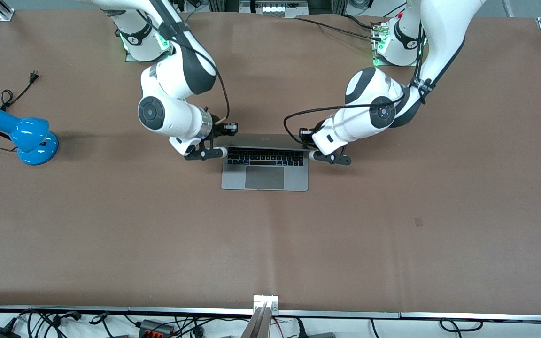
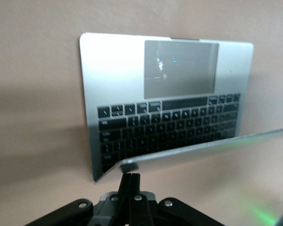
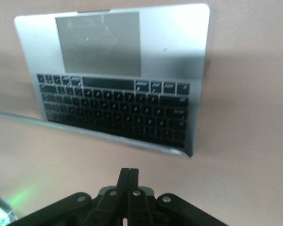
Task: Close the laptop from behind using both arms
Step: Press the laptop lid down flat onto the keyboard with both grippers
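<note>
Laptop (image 1: pixel 265 162) sits mid-frame on the brown counter (image 1: pixel 270 234), lid partly lowered and tilted forward over the keyboard, keys and trackpad still visible, so closing looks underway but not finished; lid must still go flat. Right gripper (image 1: pixel 221 152) at the lid's upper corner toward the right arm's end, left gripper (image 1: pixel 312 155) at the matching corner toward the left arm's end, both reaching in from the hinge side, jaws pinched together holding nothing, tips against the lid edge. Blue lamp (image 1: pixel 24 136) at frame left, untouched
</note>
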Controlling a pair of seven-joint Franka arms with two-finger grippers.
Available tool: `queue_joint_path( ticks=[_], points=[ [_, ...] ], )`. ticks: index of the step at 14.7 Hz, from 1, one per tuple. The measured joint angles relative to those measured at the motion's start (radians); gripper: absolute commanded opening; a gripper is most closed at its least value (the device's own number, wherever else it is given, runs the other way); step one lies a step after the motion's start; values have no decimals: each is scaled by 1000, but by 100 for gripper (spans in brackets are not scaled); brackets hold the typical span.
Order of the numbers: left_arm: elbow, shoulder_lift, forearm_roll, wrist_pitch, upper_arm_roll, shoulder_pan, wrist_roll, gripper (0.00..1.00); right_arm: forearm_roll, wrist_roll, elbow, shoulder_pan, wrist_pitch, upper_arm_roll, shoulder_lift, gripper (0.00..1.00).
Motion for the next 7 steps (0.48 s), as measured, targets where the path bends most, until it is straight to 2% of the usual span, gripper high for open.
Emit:
queue_joint_path(
  ticks=[3, 7],
  points=[
    [55, 76, 101, 1, 1, -1, -58, 0, -7, 0, 59, 0, 9, -12, 75, 0],
    [102, 163, 153, 3, 2, -2, -61, 0, -40, 0, 129, 0, 65, -25, 184, 0]
  ],
)
